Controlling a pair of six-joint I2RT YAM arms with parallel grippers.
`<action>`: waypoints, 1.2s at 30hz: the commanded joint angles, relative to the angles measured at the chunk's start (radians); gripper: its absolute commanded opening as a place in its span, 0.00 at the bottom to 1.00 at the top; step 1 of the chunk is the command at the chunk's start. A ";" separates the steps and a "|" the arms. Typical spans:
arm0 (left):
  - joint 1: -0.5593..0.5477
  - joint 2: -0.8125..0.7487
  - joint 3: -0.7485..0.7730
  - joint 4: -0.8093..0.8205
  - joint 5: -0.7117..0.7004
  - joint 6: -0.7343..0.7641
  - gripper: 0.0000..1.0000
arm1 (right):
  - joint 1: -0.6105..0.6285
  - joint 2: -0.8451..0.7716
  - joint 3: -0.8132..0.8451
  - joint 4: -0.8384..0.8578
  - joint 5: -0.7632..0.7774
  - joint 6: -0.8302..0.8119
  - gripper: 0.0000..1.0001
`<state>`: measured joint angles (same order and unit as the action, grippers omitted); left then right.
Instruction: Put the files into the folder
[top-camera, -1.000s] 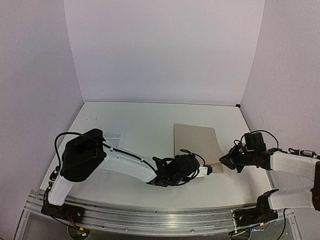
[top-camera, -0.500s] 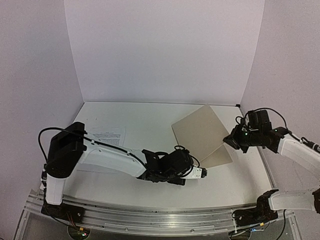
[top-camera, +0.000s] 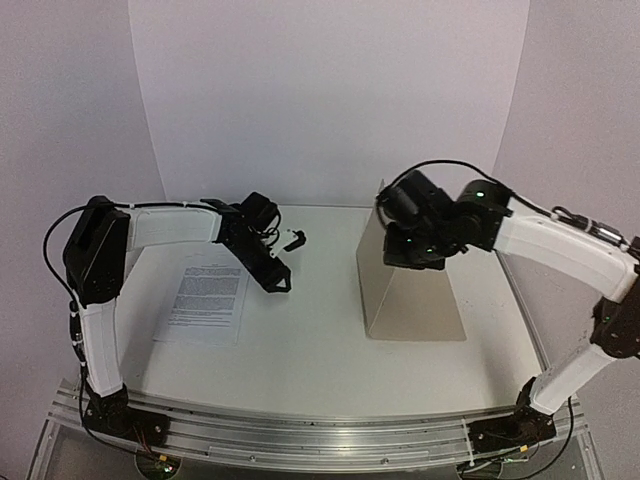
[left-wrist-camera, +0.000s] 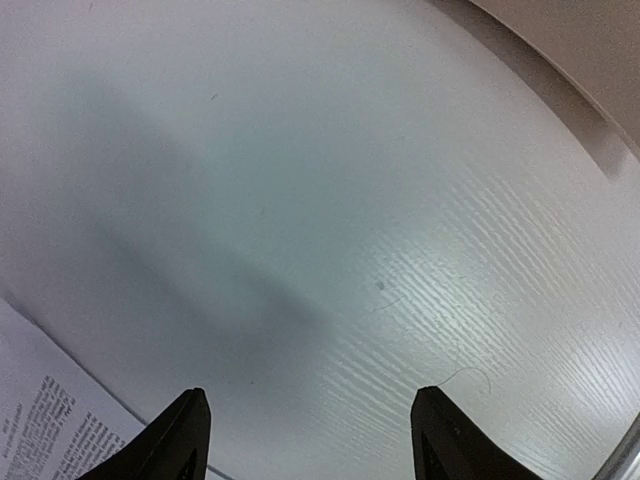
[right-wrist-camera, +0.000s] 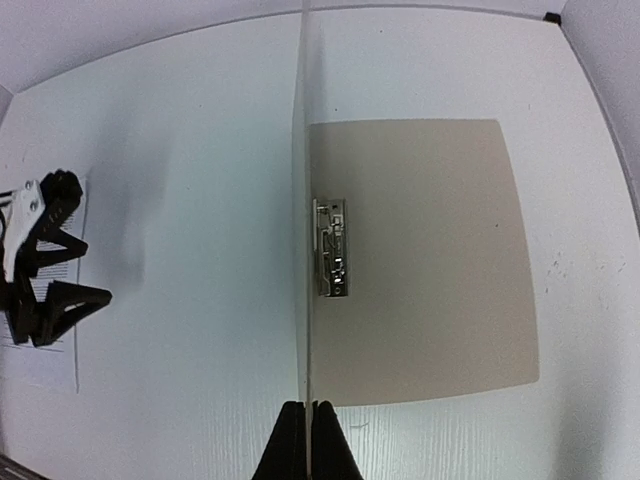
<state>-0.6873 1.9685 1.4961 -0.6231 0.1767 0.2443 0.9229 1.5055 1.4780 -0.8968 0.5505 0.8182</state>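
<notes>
The tan folder (top-camera: 420, 310) lies at the right of the table with its cover (top-camera: 372, 280) lifted upright. My right gripper (top-camera: 402, 243) is shut on the cover's top edge; in the right wrist view its jaws (right-wrist-camera: 308, 432) pinch the thin edge, with the back panel (right-wrist-camera: 430, 260) and metal clip (right-wrist-camera: 331, 248) below. The files (top-camera: 208, 300), white printed paper, lie flat at the left. I cannot tell how many sheets there are. My left gripper (top-camera: 288, 262) hangs open above bare table, just right of the files. Its wrist view shows spread empty fingers (left-wrist-camera: 190, 425) and a paper corner (left-wrist-camera: 40, 425).
White walls close in the table at the back and on both sides. The right arm arches high over the folder. The left arm reaches along the back left of the table. The left gripper (right-wrist-camera: 45, 270) also shows in the right wrist view.
The right gripper has raised the folder's cover from low on the table to upright. The left gripper left the folder's front edge, opened and swung to the back left beside the files.
</notes>
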 joint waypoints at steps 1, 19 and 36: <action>0.082 0.076 0.135 -0.153 0.151 -0.160 0.69 | 0.156 0.250 0.299 -0.386 0.371 0.146 0.00; 0.299 0.172 0.285 -0.168 0.242 -0.128 0.68 | 0.314 0.728 0.688 -0.094 0.064 -0.101 0.48; 0.469 0.015 0.263 -0.192 0.126 -0.139 0.79 | 0.159 0.590 0.565 0.388 -0.397 -0.241 0.92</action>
<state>-0.2380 2.1237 1.7722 -0.7820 0.3574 0.1137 1.2062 2.2027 2.1097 -0.6093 0.1858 0.4755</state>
